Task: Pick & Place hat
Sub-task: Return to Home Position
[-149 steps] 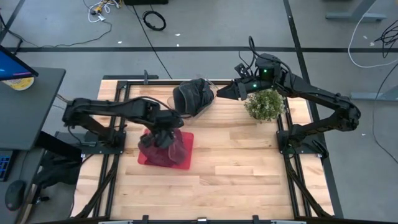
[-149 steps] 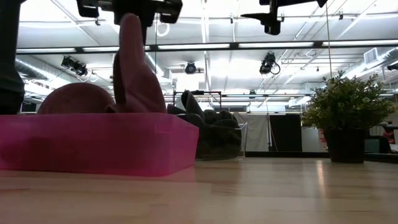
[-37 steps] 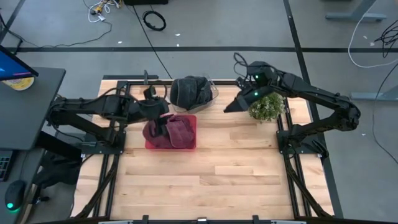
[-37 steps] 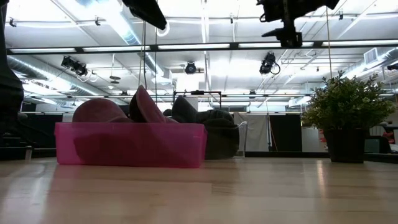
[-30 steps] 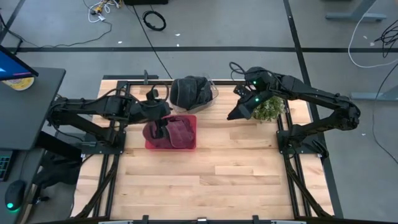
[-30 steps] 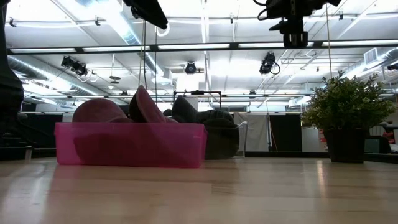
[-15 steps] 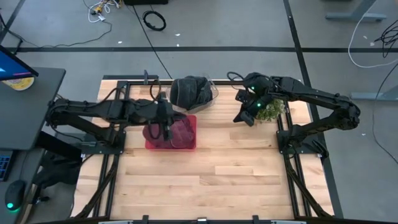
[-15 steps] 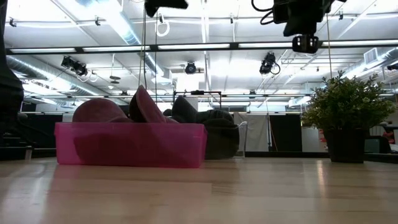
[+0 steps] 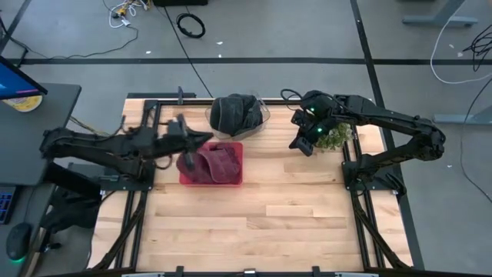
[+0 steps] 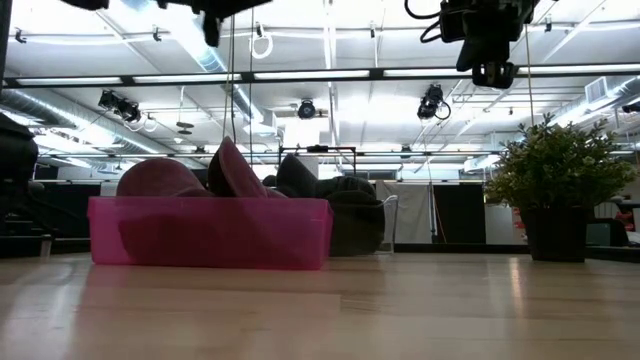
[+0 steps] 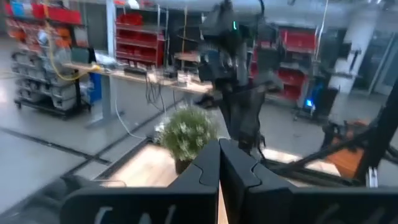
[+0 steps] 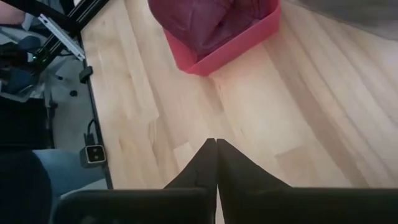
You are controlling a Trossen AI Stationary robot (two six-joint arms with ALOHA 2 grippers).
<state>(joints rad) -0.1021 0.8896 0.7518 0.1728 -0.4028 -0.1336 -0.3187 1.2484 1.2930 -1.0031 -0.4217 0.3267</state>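
- A dark side desk (image 9: 42,127) with a lit screen (image 9: 14,79) stands off the left edge of the work desk (image 9: 292,223), clear of both arms.
- The left gripper (image 9: 204,139) hangs above the desk, over the back rim of the red bin. Its wrist view shows its fingers (image 11: 202,177) pressed together with nothing between them.
- The red bin (image 10: 200,235) sits left of centre on the desk. Red caps (image 9: 219,163) are bundled inside it, and one brim rises above the rim in the low view.
- The transparent bin (image 10: 386,225) stands just behind the red bin, toward the far edge, and is filled with black caps (image 9: 237,115).
- No cap lies loose on the bare wood in any view, so the sorting looks finished. By my judgement only the arms' retreat to rest is left.
- The right gripper (image 9: 301,144) is raised right of the transparent bin and close against the plant. Its jaws are closed and empty in its wrist view, which looks down at bare boards and the red bin.
- The potted plant (image 10: 560,190) stands at the far right of the desk, near the right arm's base.
- The plant's leaves are the likeliest thing for the right arm to brush as it folds back. The left arm seems to have open space behind it.
- Cables (image 9: 191,25) lie on the floor beyond the desk, well apart from the work.
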